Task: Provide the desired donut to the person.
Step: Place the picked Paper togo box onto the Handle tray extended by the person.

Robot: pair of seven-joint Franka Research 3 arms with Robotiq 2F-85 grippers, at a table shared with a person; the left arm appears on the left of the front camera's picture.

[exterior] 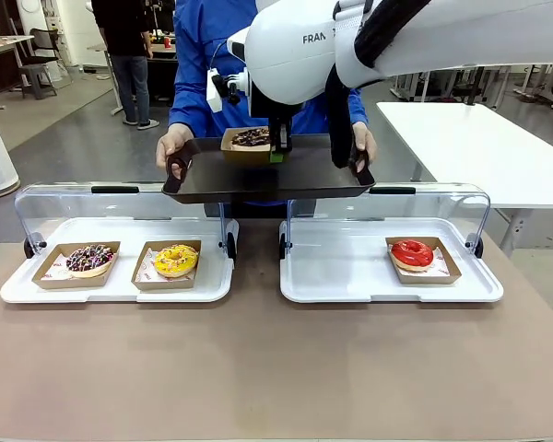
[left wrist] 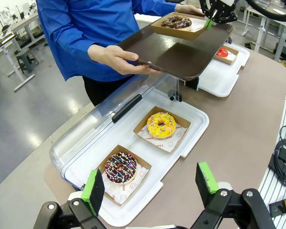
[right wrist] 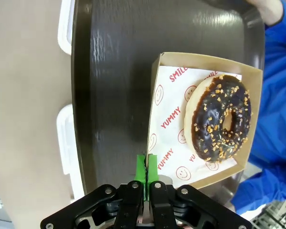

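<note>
Donuts, four. One chocolate donut (right wrist: 222, 119) with nut crumbs sits in a cardboard box (right wrist: 200, 62) just above the dark tray (exterior: 258, 180), which the person (exterior: 198, 55) holds by both ends. Three lie below the dark tray on the tabletop (exterior: 258, 368): sprinkled donut (exterior: 89, 259), yellow donut (exterior: 175, 261), red donut (exterior: 412, 253).

End effectors, two. The right end effector (right wrist: 146, 167) is pinched closed on the box's wall. The left end effector (left wrist: 150, 183) is open, well apart from the dark tray.
</note>
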